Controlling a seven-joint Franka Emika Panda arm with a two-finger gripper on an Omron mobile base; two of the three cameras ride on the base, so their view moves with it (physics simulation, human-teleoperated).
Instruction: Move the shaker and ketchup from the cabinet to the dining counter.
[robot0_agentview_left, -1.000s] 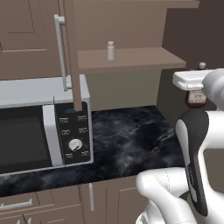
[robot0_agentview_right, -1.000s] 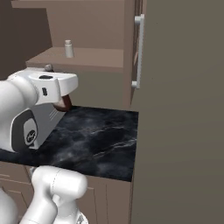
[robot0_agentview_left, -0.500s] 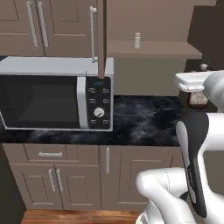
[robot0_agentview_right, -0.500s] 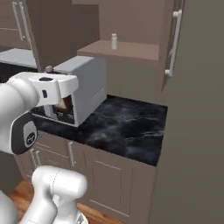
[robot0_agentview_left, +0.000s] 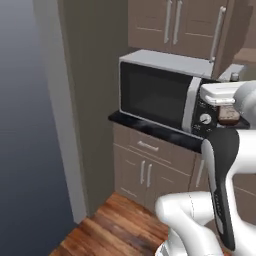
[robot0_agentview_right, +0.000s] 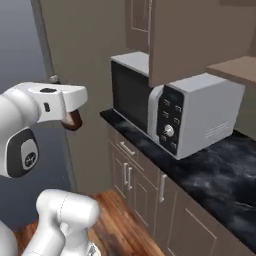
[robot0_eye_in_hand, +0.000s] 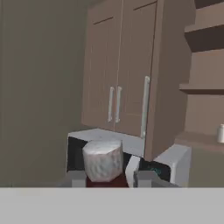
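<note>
Gripper (robot0_eye_in_hand: 107, 178): the jaws stand a little apart, clamped on the ketchup (robot0_eye_in_hand: 103, 165), one finger on either side of the bottle's body.
Ketchup: in the hand view its pale cap faces the camera, with a dark red strip of the bottle below it, low between the two fingertips (robot0_eye_in_hand: 77, 178). In the right base view the rounded reddish-brown bottle (robot0_agentview_right: 73, 120) hangs under the white hand, in the air and well apart from the worktop. In the left base view it (robot0_agentview_left: 229, 114) shows beneath the hand at the right edge, in front of the microwave's control panel.
Shaker (robot0_eye_in_hand: 221, 133): small and pale, standing upright on the open cabinet's lowest shelf at the far right edge of the hand view, partly cut off by that edge. The ketchup's small pale cap (robot0_agentview_left: 234, 77) pokes up above the hand in the left base view.
Cabinet (robot0_eye_in_hand: 127, 65): brown wall unit, two panelled doors shut, one door (robot0_eye_in_hand: 154, 78) swung open edge-on with its long silver bar handle.
Microwave (robot0_agentview_right: 175, 112): silver with a dark door, standing on the black marble worktop (robot0_agentview_right: 225, 172).
Hard to make out: the ketchup's neck is hidden; the fingers in both base views are covered by the hand.
Floor (robot0_agentview_left: 117, 227): reddish wood planks beside the lower drawer units.
</note>
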